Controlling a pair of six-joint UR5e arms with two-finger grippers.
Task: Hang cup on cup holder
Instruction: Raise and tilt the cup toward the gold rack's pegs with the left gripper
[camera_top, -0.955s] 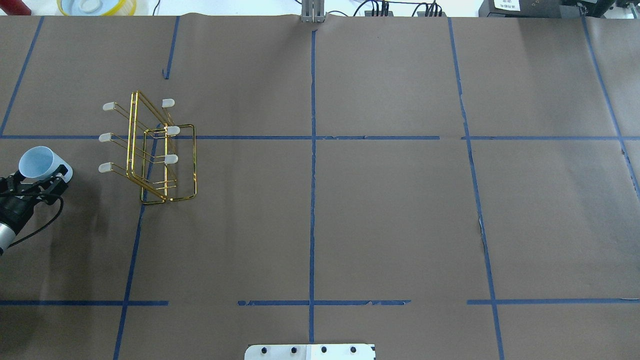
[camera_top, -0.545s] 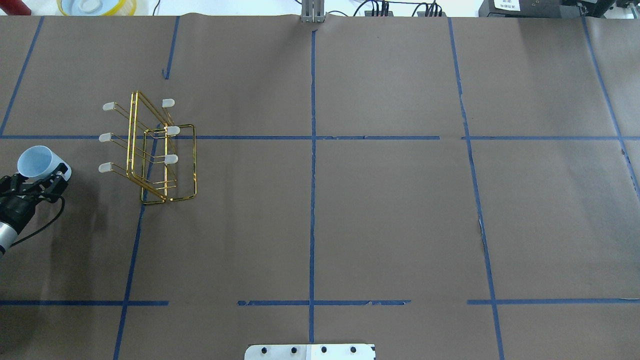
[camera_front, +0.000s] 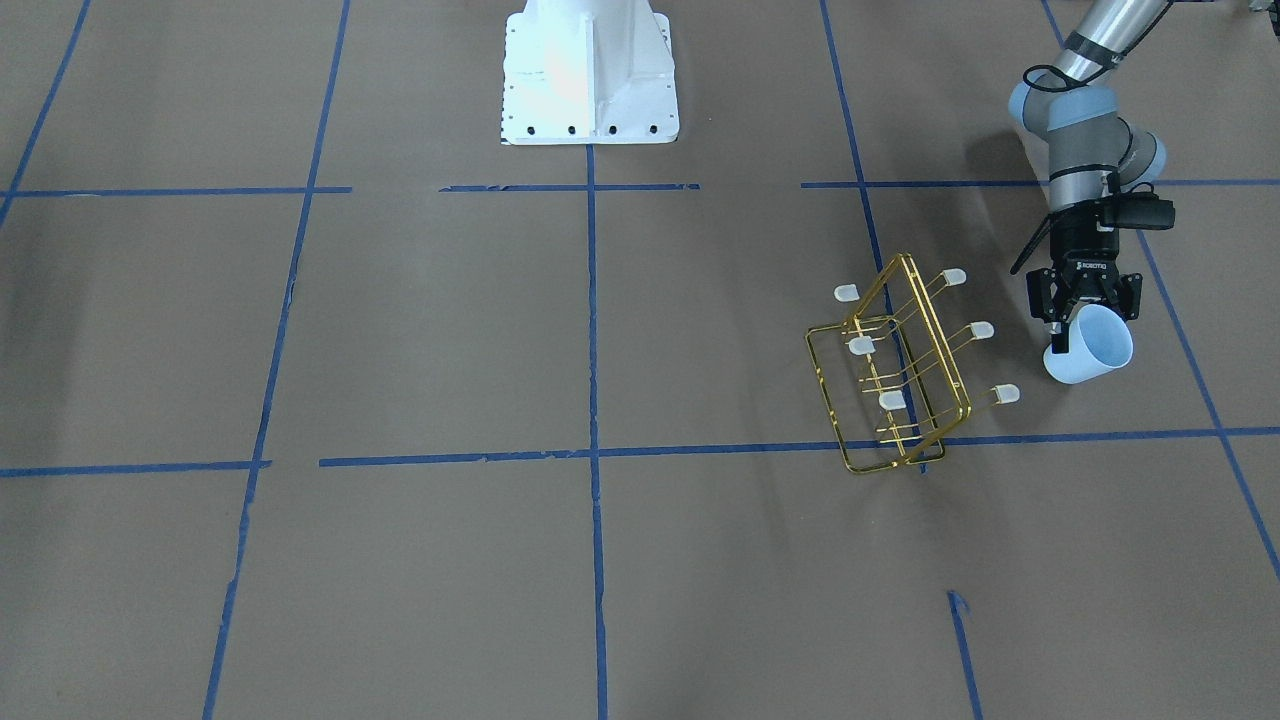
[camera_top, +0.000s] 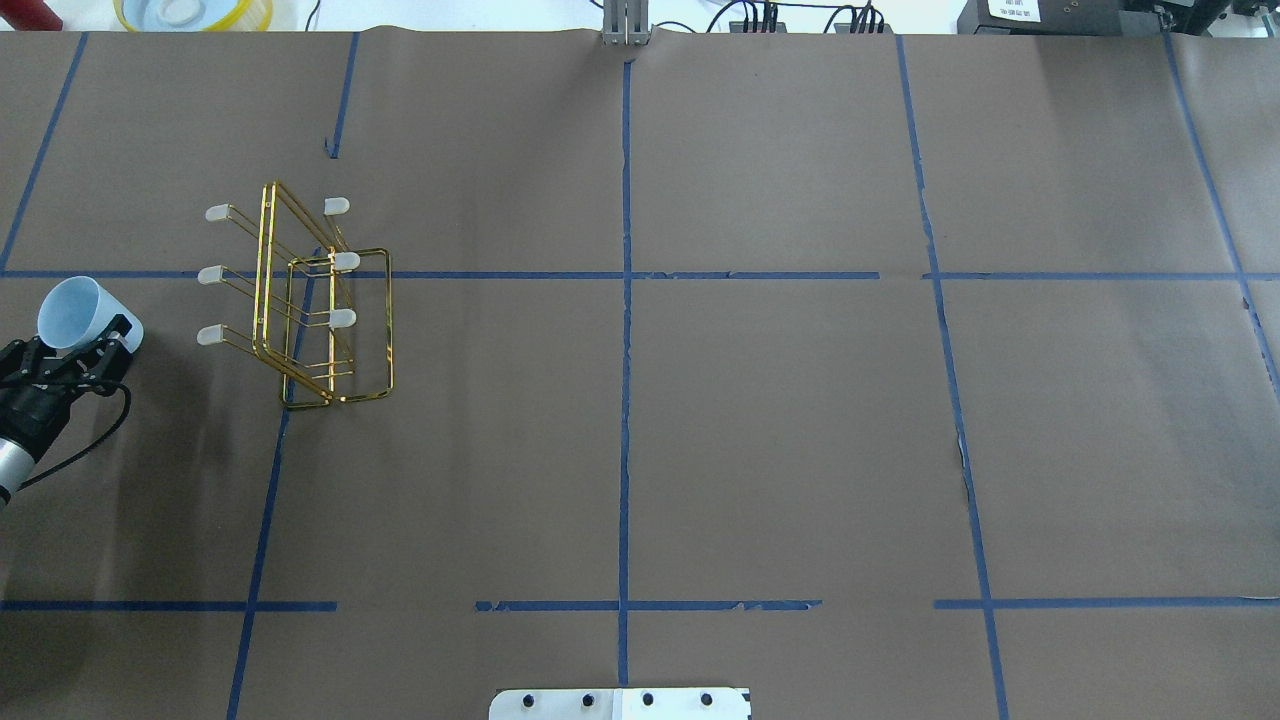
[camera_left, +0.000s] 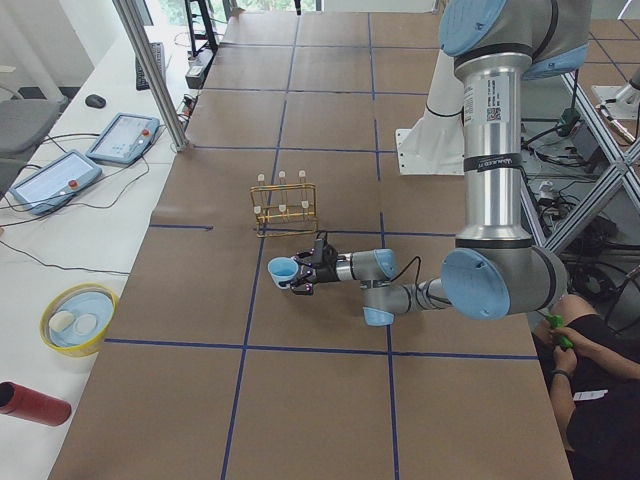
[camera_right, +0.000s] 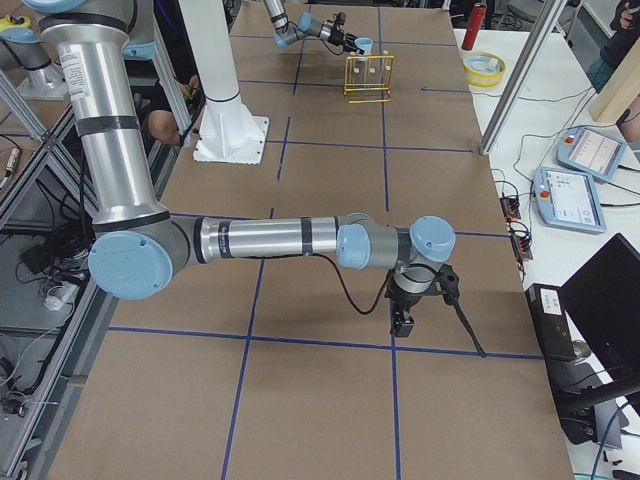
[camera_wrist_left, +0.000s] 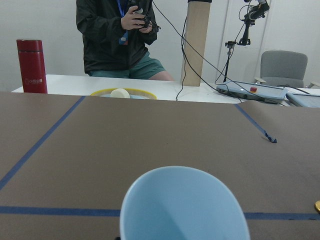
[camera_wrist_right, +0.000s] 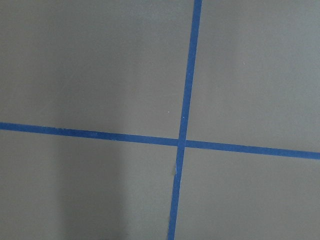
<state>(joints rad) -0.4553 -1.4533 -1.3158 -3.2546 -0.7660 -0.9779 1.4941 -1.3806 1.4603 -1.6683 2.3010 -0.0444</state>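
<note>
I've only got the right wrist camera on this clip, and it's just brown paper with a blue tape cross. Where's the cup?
Observer: The cup is in the left gripper, which is shut on it.
Operator: Is it hung yet?
Observer: No. It is apart from the cup holder, beside it on the robot's left, and all six capped prongs are bare.
Operator: And the right arm?
Observer: The right gripper points down toward the table, far from the cup holder. I cannot tell whether it is open.
</note>
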